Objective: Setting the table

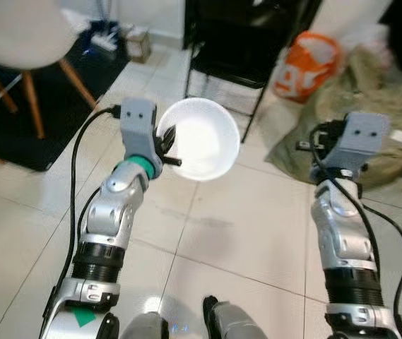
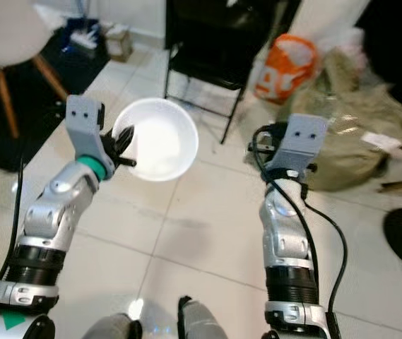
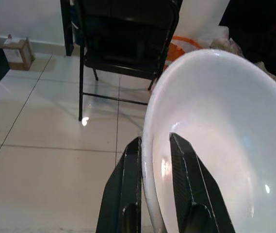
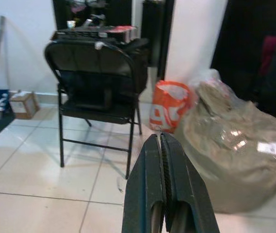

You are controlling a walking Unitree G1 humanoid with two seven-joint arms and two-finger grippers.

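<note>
My left gripper [image 1: 167,143] is shut on the rim of a white bowl [image 1: 202,138], held in the air above the tiled floor. In the left wrist view one black finger [image 3: 125,194] lies outside the bowl [image 3: 225,136] and the other inside, pinching its wall. My right gripper [image 4: 161,145] is raised at about the same height to the right, shut with nothing between its fingers. Its grey wrist housing [image 1: 359,138] hides the fingers in the head views.
A black folding chair [image 1: 246,42] stands ahead, with an orange bag [image 1: 306,63] and a khaki sack [image 1: 370,106] to its right. A white chair with wooden legs [image 1: 24,49] stands on a dark rug [image 1: 38,113] at the left. A small cardboard box [image 1: 138,44] sits by the wall.
</note>
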